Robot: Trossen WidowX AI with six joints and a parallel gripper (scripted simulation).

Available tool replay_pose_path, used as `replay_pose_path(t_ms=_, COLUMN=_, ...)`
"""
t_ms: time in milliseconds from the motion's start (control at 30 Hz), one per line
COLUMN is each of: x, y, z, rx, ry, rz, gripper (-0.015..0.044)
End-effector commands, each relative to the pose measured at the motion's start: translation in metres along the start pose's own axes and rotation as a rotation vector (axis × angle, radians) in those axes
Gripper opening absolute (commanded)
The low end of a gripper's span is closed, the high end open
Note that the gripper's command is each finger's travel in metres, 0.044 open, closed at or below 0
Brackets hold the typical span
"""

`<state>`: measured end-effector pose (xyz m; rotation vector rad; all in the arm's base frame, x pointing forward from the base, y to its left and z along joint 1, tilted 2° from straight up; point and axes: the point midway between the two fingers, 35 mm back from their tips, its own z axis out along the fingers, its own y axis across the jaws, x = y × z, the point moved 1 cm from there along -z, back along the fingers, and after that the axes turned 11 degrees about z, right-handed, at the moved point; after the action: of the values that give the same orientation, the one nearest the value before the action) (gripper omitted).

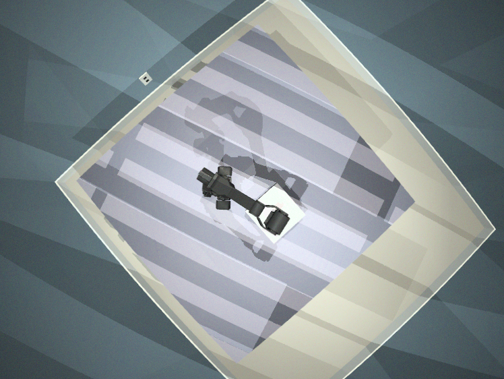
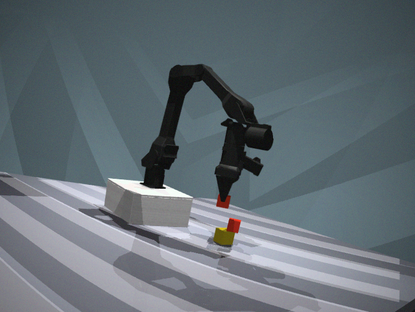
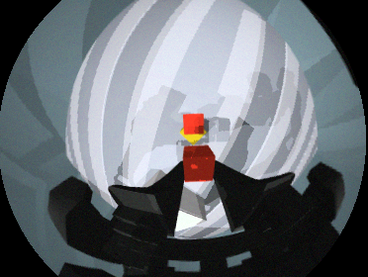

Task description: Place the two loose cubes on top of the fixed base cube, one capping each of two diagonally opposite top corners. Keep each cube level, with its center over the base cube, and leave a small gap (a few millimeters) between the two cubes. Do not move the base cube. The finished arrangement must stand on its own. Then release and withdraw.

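My gripper [image 2: 223,200] [image 3: 197,163] is shut on a red cube [image 2: 223,202] [image 3: 199,164] and holds it in the air above the base cube's near-arm side. The yellow base cube [image 2: 223,236] [image 3: 193,137] stands on the striped table. The other red cube [image 2: 234,225] [image 3: 193,124] sits level on one top corner of the base cube, on the side away from the arm's base, and overhangs it. A gap of air separates the held cube from both. In the top view the arm hides the cubes and the fingertips.
The arm stands on a white block [image 1: 291,214] [image 2: 161,211], which lies on the arm side of the base cube. The striped table top [image 1: 228,293] [image 2: 302,255] carries the arm's shadows. A small white socket-like square [image 1: 145,78] lies outside the pale border.
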<state>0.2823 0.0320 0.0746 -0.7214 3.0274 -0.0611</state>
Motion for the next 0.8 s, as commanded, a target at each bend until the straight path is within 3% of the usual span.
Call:
replay_pose_path(t_ms=0, x=0.0, y=0.001, z=0.007, rx=0.005, ry=0.001, rz=0.01, gripper=0.0105)
replay_pose_path(t_ms=267, x=0.001, y=0.001, z=0.029, rx=0.005, ry=0.001, rz=0.011, gripper=0.0105)
replay_pose_path(t_ms=767, x=0.001, y=0.001, z=0.036, rx=0.005, ry=0.001, rz=0.011, gripper=0.0105)
